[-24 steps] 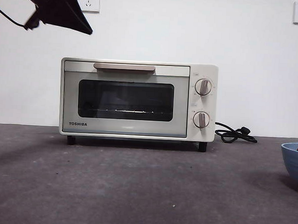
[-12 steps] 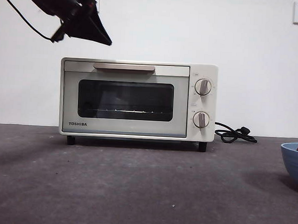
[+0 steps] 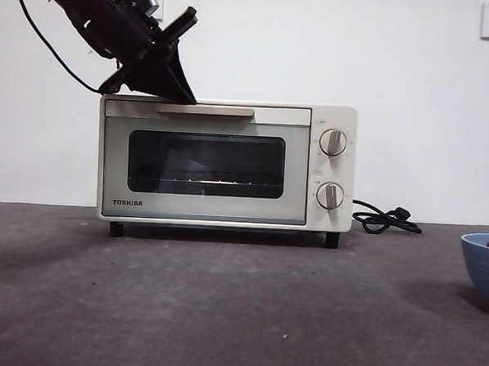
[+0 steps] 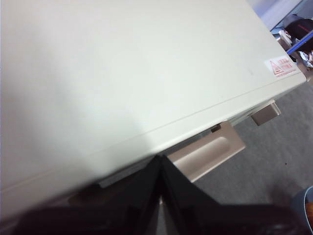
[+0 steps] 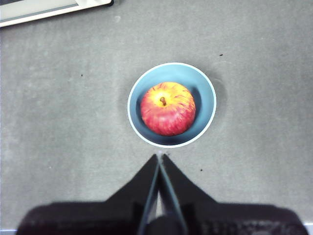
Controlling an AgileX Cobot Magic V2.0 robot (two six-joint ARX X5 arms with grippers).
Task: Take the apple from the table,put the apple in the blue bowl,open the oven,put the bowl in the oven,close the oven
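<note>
Apple: the apple point(image 5: 167, 108) lies in the blue bowl point(image 5: 203, 88), stem up; in the front view only a red sliver shows over the rim at the right edge.
Bowl: the blue bowl stands on the table point(image 3: 222, 305), well apart from the oven point(image 3: 226, 161) and off to its right, not yet moved.
Oven: door shut, handle point(image 3: 204, 110) flat along the top of the door, cord point(image 3: 384, 219) trailing to the right behind it.
Left gripper: the left gripper point(image 4: 160, 161) has its jaws pressed together, gripping nothing; the tip sits over the oven's top front edge, just above the handle, near its middle.
Right gripper: the right gripper point(image 5: 159, 159) hangs above the table just beside the bowl, jaws closed and empty.
Change: over the last second the dark arm in the front view has come down from the top left corner and moved right, so that its tip now meets the oven's upper front edge; the right gripper has also shifted a little and closed.
Meaning: the apple step looks done, and the left arm appears to be starting on the door. To pull it down the tip probably has to hook behind the handle.
</note>
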